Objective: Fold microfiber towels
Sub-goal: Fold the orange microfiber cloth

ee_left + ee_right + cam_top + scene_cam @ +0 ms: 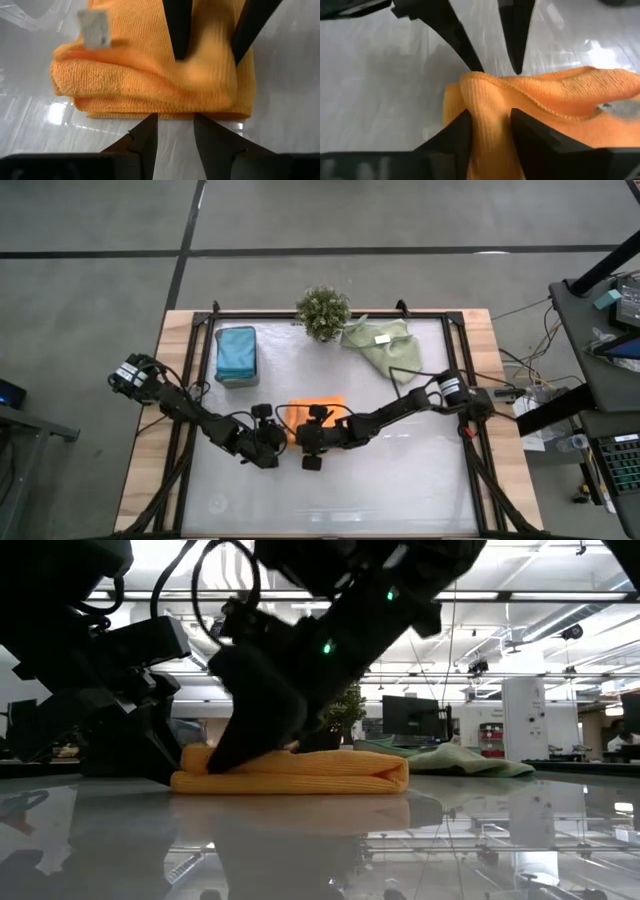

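A folded orange towel [322, 408] lies flat at the table's middle, a small pale tag [93, 27] on its top. My right gripper [490, 122] reaches in from the right and is closing on the towel's left end [215, 765]. My left gripper [176, 120] stands open at the same end, its fingertips at the towel's edge with bare table between them. A stack of teal towels [236, 352] sits at the far left. A pale green towel [380, 345] lies crumpled at the far right. My right gripper has a raised fold of the orange towel [487, 97] at its left end between its two fingers. The fingers slant down from the table's right. The rest of the towel lies folded on the table. My left gripper's fingertips [150, 125] stand at the towel's edge; whether they touch it, I cannot tell.
A small bushy plant [323, 312] stands at the far edge's middle. A black frame [455, 320] runs round the white tabletop. Bare tabletop lies on the near side [400, 490] and between the orange towel and the far edge.
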